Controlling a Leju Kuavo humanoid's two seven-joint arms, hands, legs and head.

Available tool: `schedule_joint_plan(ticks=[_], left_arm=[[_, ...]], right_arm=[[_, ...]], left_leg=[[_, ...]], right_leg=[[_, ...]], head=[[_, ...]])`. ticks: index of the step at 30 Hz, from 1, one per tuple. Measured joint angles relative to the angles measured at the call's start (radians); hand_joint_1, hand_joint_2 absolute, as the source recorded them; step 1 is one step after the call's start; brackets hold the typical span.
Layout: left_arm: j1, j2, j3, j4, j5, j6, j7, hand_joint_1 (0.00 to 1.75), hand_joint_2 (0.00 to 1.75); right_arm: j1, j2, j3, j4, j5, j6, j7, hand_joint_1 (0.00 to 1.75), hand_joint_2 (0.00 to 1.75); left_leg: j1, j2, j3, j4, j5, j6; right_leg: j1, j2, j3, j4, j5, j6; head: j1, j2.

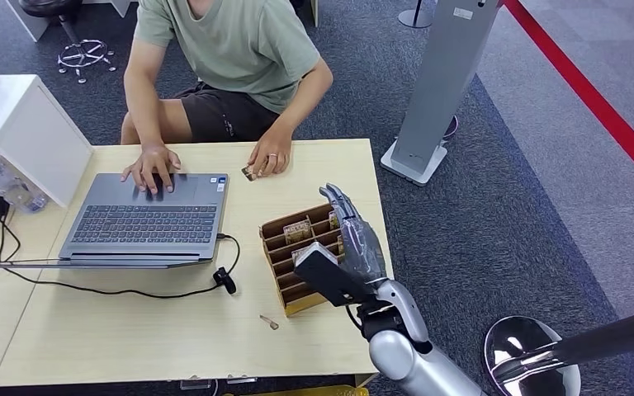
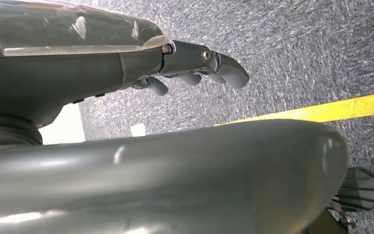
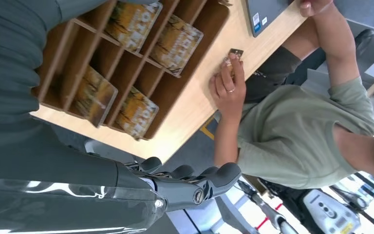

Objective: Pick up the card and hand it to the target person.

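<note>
The right robot hand (image 1: 353,235) hovers over the right side of the cardboard card box (image 1: 297,266) on the bench (image 1: 132,322), its fingers stretched out together and holding nothing. Beyond its fingertips, across a strip of bare bench, a person's hand (image 1: 269,157) pinches a small card (image 1: 249,174) flat against the bench top; the person's other hand (image 1: 153,167) rests on the laptop (image 1: 144,219), which lies to the left of the robot hand. A black cable (image 1: 115,289) runs from the laptop towards the box, and a small bit of something (image 1: 269,322) lies near the box's near corner. The right wrist view looks into the box's slots, where several yellow-brown cards (image 3: 136,112) stand upright in separate compartments, a detail that the head view mostly hides behind the robot hand. The left wrist view shows the left robot hand (image 2: 195,66) hanging over grey carpet (image 2: 297,53) with a yellow line (image 2: 331,109), fingers loosely curled and holding nothing
</note>
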Motion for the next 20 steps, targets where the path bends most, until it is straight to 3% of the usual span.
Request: schedule_joint_plan(ticks=[8,20], left_arm=[[-0.001,0.001,0.000,0.000,0.006,-0.001,-0.004,0.00,0.00],[-0.002,0.000,-0.001,0.000,0.007,-0.002,-0.007,0.00,0.00]], right_arm=[[0.128,-0.051,-0.102,-0.068,-0.121,0.021,-0.057,0.00,1.75],[0.179,-0.062,-0.155,-0.075,-0.129,0.028,-0.066,0.00,1.75]], left_leg=[[0.000,0.000,0.000,0.000,0.000,0.000],[0.000,0.000,0.000,0.000,0.000,0.000]], right_leg=[[0.000,0.000,0.000,0.000,0.000,0.000],[0.000,0.000,0.000,0.000,0.000,0.000]], head=[[-0.001,0.000],[-0.001,0.000]])
